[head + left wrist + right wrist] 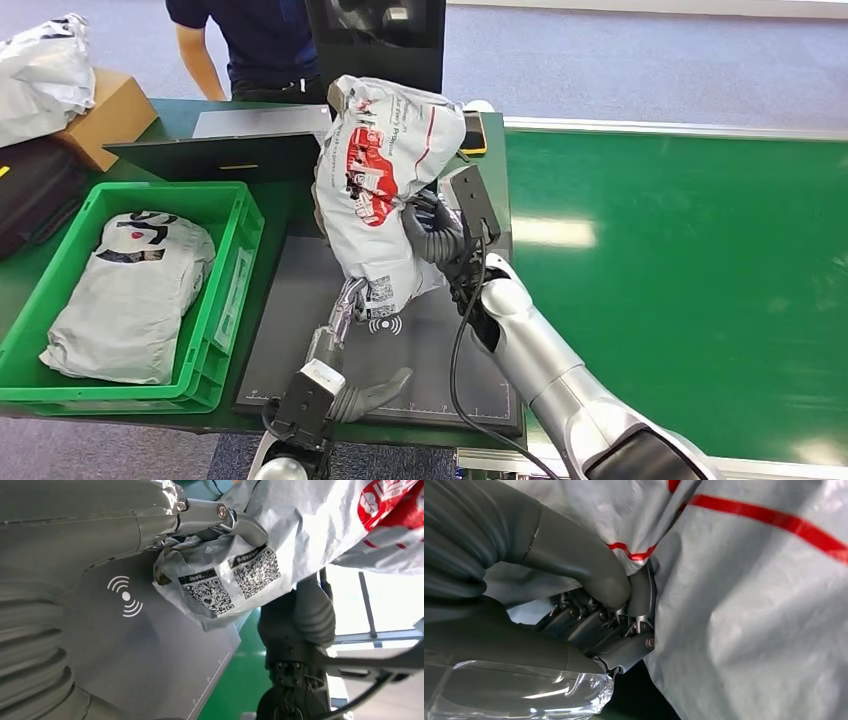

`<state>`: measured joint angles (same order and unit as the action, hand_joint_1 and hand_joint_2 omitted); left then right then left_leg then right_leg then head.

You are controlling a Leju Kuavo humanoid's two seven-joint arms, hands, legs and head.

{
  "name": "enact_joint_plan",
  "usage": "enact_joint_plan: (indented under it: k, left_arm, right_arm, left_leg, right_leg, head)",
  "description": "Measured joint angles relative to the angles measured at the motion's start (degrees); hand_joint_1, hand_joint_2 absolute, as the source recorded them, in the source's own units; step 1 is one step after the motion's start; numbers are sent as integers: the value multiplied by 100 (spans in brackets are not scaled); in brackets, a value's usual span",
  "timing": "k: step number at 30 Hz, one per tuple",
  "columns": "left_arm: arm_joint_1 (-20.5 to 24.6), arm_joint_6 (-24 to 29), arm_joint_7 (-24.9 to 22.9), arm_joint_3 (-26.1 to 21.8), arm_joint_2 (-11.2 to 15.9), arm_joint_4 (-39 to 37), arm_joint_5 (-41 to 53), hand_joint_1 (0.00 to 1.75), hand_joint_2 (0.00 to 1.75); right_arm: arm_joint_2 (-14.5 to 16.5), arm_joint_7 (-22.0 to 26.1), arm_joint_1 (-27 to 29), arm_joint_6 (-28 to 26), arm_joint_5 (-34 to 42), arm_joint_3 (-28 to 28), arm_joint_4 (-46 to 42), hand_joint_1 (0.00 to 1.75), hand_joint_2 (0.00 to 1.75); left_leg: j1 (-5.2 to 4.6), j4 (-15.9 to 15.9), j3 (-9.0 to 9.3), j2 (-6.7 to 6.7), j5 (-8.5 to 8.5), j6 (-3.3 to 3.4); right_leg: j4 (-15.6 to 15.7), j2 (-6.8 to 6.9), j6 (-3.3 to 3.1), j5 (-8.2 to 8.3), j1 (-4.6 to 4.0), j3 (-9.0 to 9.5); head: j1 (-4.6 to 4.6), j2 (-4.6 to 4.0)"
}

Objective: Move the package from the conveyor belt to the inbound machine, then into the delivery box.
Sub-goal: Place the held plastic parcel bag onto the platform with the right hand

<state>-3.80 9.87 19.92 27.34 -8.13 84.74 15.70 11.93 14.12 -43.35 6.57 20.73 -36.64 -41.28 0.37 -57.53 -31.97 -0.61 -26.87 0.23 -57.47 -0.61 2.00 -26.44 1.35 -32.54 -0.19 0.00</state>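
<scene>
A grey plastic package with red print hangs upright over the dark scanner pad of the inbound machine. My right hand grips it at its right side, about mid-height; close up, thumb and fingers pinch a fold of the package. My left hand reaches up from below. Its fingertips hook over the crumpled lower end of the package, where the QR labels are, while the thumb stays spread away. The wireless mark on the pad lies just under that end.
A green crate left of the pad holds another grey package. The green conveyor belt runs on the right. A person stands behind the table beside a black machine. A cardboard box sits far left.
</scene>
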Motion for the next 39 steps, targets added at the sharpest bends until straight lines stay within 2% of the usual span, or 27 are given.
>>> enact_joint_plan:
  k: [6, 11, 17, 23, 29, 36, 39]
  left_arm:
    - [11, -38, -63, 0, 1, 0, 54, 0, 175]
    - [-23, -20, -69, -9, 11, 2, 79, 0, 175]
    - [-125, 69, -57, -21, 46, 14, 89, 0, 175]
    - [-229, 204, -10, -41, 104, 56, 87, 0, 175]
    - [-308, 177, -2, -56, 139, 131, 108, 0, 175]
    - [-367, 165, -19, -67, 160, 184, 191, 0, 175]
    - [-412, 233, -17, -72, 164, 290, 288, 0, 175]
  right_arm:
    - [40, -50, -3, 132, -54, -336, 144, 0, 175]
    - [5, 0, 15, 150, -52, -408, 84, 0, 175]
    - [-313, 298, 298, 101, -58, -379, -487, 0, 175]
    - [-806, 712, 1136, -7, -283, -135, -1658, 0, 175]
    - [-1139, 987, 2284, -142, -502, 241, -2969, 0, 175]
    - [-1212, 1109, 3492, 20, -776, 822, -4316, 0, 175]
    - [-1184, 1109, 3812, 138, -944, 1110, -4785, 0, 175]
  left_leg:
    - [0, 0, -1, 0, 0, 0]
    - [0, 0, -1, 0, 0, 0]
    - [0, -3, -2, -1, 0, 0]
    - [-1, -3, -5, -2, -5, -4]
    - [0, -1, -9, -3, -10, -3]
    - [0, 0, -12, -3, -11, -4]
    - [0, 0, -11, 0, -12, -5]
  right_leg:
    - [0, 0, 0, 0, 0, -3]
    - [0, 0, 0, 0, 0, -4]
    - [2, 1, 0, 0, 0, -6]
    - [5, 2, 0, -1, 0, -8]
    - [7, 1, 1, -3, -1, -13]
    - [6, 1, 1, -3, -1, -13]
    - [6, -2, 1, -3, 0, -13]
  head:
    - [-1, 0]
    - [-1, 0]
    - [-1, 0]
    - [-1, 0]
    - [-1, 0]
    - [0, 0]
    - [0, 0]
